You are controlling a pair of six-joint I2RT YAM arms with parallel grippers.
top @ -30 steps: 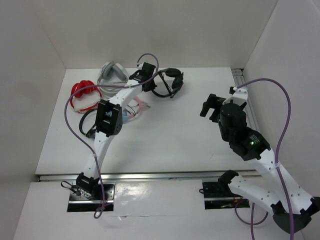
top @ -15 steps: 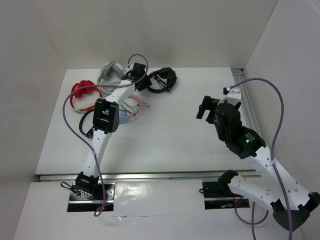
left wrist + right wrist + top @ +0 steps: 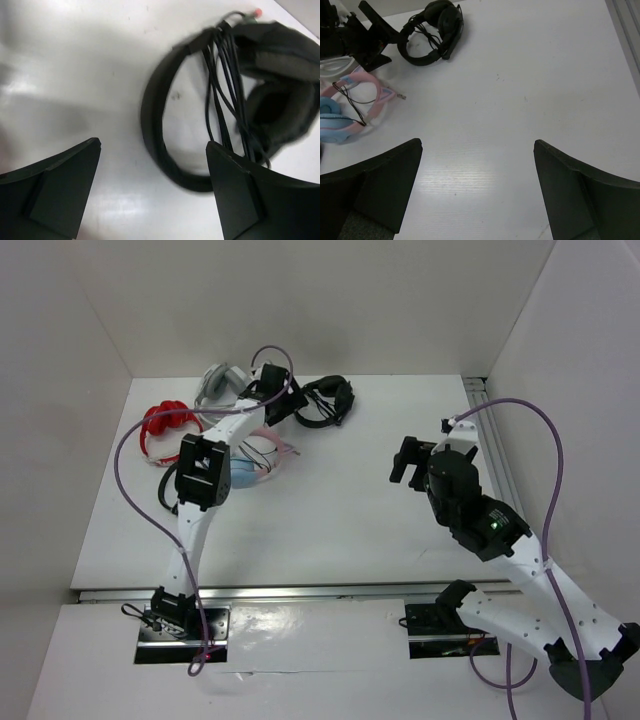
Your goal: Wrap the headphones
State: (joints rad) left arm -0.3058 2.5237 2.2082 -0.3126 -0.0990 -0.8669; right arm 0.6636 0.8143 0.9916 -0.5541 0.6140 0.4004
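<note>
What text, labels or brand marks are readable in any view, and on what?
None readable in any view.
The headphones: no brand mark visible; the left wrist view is blurred.
The pink-and-blue pair: no marking visible.
The only sign is a green light on the right arm, with no lettering.

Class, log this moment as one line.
left gripper: open over headphones | right gripper: open, empty | cable: bundled across headphones
</note>
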